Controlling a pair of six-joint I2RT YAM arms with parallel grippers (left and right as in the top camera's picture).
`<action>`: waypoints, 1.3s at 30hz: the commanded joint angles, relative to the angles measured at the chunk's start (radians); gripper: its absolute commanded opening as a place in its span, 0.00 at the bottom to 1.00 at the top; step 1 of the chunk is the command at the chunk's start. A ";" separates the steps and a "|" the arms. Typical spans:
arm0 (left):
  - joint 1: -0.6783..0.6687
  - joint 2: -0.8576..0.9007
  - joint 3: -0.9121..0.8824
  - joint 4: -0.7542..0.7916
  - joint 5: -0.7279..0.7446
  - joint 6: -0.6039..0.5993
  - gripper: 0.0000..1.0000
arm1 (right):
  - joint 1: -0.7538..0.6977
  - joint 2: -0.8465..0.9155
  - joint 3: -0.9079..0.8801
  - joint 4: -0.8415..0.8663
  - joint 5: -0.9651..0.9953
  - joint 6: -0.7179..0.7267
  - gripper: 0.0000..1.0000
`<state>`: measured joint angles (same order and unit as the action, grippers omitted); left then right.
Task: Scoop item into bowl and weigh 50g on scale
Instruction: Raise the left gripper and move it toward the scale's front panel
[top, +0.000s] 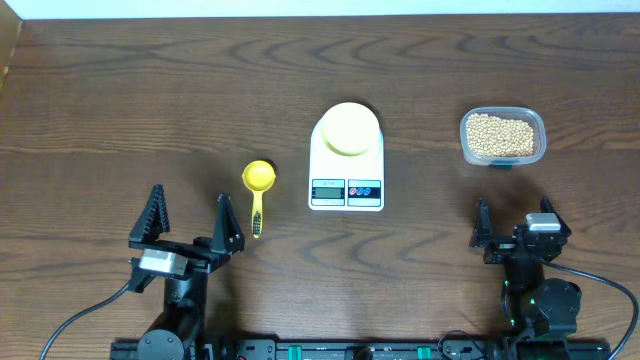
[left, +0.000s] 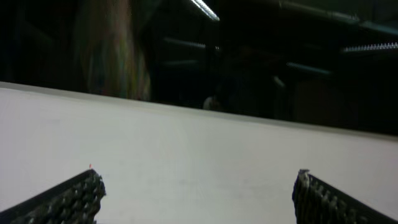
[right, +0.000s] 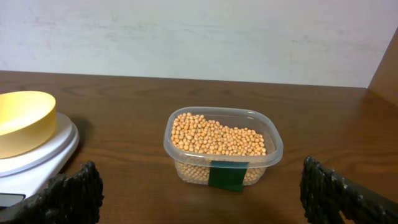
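The pale yellow-green bowl (top: 347, 128) stands on the white scale (top: 346, 172) at the table's middle. It shows no beans inside. The beige beans (top: 500, 135) fill a clear plastic tub (top: 541, 125) to the right of the scale. My right gripper (top: 514, 216) is open and empty, a little in front of the tub. The right wrist view shows the beans (right: 217, 134), the bowl (right: 22, 118) and the scale (right: 53, 149) beyond its fingers (right: 199, 193). My left gripper (top: 191, 217) is open and empty at the front left. Its wrist view (left: 199, 196) shows a white wall with a dark space above it.
A bright yellow long-handled scoop (top: 258, 182) lies on the table left of the scale, just beyond my left gripper's right finger. The tub (right: 272, 148) carries a green tape patch (right: 226, 175) on its near side. The dark wooden table (top: 120, 110) ends at a white wall behind.
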<state>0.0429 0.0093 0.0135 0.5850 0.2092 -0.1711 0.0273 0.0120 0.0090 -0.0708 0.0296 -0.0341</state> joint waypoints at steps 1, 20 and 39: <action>-0.003 -0.003 0.072 -0.008 -0.085 -0.087 0.99 | -0.008 -0.006 -0.003 -0.003 -0.003 -0.008 0.99; -0.003 0.863 1.056 -0.932 -0.170 0.143 0.99 | -0.008 -0.006 -0.003 -0.003 -0.003 -0.008 0.99; -0.002 1.147 1.328 -1.400 -0.158 0.259 0.99 | -0.008 -0.006 -0.003 -0.003 -0.003 -0.008 0.99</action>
<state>0.0429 1.1465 1.3144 -0.8116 0.0456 0.0608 0.0273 0.0116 0.0082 -0.0704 0.0288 -0.0345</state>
